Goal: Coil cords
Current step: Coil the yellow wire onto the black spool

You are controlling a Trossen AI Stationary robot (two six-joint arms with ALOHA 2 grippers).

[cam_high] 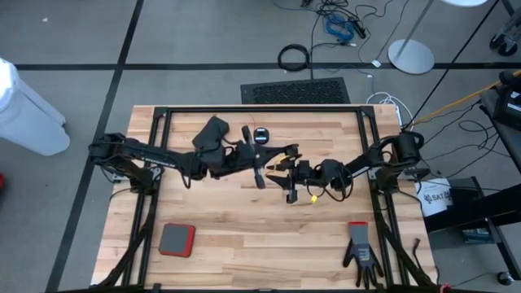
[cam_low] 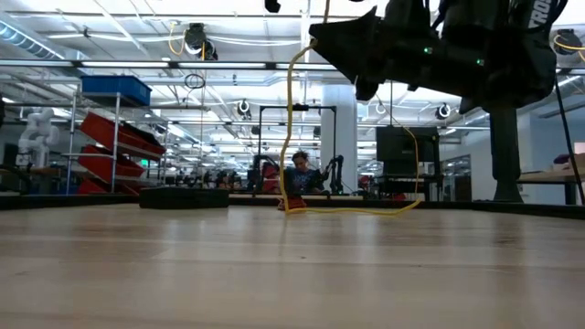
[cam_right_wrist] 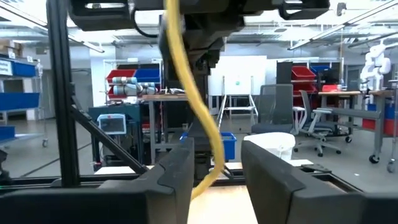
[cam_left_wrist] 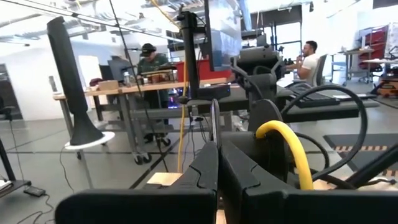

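Note:
The yellow cord (cam_low: 292, 100) hangs down above the table's middle. Its lower run (cam_low: 352, 211) lies slack on the wood, then rises again at one end. My left gripper (cam_high: 259, 168) reaches in from the table's left and is shut, with the cord coming out beside it (cam_left_wrist: 287, 144). My right gripper (cam_right_wrist: 214, 177) comes in from the right and is open. Its fingers stand on either side of the hanging cord (cam_right_wrist: 200, 106); whether they touch it I cannot tell. A small round black reel (cam_high: 261, 134) lies flat on the table beyond both grippers. The dark brown cord is not in view. My left gripper holds the yellow cord above the table, fingers about level and coming from the table's left. A thin strand (cam_left_wrist: 214, 124) stands up from between the shut fingertips, which hide the exact place of contact. The cord hangs slack below, its lower part on the table.
A red and grey pad (cam_high: 177, 240) lies near the front left and a black glove (cam_high: 361, 254) near the front right. Black frame rails (cam_high: 260, 109) run along the table's far edge and sides. A flat black object (cam_low: 183, 198) sits at the far edge.

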